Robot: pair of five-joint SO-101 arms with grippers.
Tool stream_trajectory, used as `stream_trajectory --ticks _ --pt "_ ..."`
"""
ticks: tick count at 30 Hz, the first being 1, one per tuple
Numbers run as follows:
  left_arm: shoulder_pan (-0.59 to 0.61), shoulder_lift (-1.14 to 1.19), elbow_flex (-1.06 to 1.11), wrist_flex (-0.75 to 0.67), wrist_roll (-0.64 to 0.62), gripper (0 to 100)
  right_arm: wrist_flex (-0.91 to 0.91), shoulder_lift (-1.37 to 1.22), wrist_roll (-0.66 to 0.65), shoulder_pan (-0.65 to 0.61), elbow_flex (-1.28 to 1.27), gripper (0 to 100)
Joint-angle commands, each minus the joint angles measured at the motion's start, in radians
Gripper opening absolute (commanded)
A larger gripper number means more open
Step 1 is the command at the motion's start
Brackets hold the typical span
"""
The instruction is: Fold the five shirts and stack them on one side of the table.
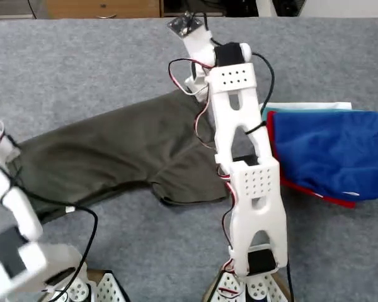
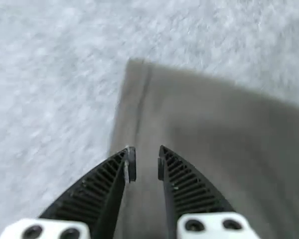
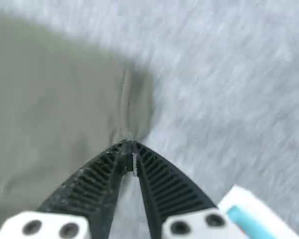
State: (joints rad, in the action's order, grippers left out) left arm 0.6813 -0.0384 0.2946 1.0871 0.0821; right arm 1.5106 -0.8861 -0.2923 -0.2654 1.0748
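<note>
Now the olive shirt (image 1: 113, 151) lies spread across the middle and left part of the grey table (image 1: 82, 63), with the hem end pointing toward my left arm and the shoulder end by the right arm. It is already folded in half lengthwise.

The right gripper (image 3: 129, 149) sits at the far edge of the cloth with its jaws pressed together. As far as I can judge, it has nothing between them. The left gripper (image 2: 145, 163) is over the lower end of the body, close beside the hem. Its jaws stand a little apart and nothing is between them, so it is released.

On the right side of the table is the stack of folded shirts (image 1: 327, 151), blue on top, then red, with teal and white edges under it. It lies just beside the right arm.

I think the step in hand is to take both ends of the shirt for the next fold. To do it well, I would lower both grippers, open, onto the ends so that both layers are caught. Then I would lift the two sides together and evenly, so that the cloth does not twist or drag toward the stack.
</note>
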Motion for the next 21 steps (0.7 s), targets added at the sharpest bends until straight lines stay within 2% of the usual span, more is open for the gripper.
stream_trajectory --ticks 1,5,12,17,21 --pt "-0.002 0.183 -0.178 -0.044 -0.077 9 -0.121 -0.048 0.048 -0.015 -0.001 0.3" --pt "0.020 0.421 -0.362 0.002 -0.083 9 -0.110 -0.153 0.055 -0.012 0.004 0.5" --pt "0.075 0.722 -0.652 0.152 -0.052 9 -0.084 -0.237 0.057 0.081 0.094 0.4" --pt "0.074 0.774 -0.813 0.235 -0.015 9 -0.068 -0.265 0.057 0.096 0.229 0.4" --pt "0.080 0.743 -0.936 0.318 -0.005 9 0.041 -0.237 0.055 0.074 0.406 0.4"
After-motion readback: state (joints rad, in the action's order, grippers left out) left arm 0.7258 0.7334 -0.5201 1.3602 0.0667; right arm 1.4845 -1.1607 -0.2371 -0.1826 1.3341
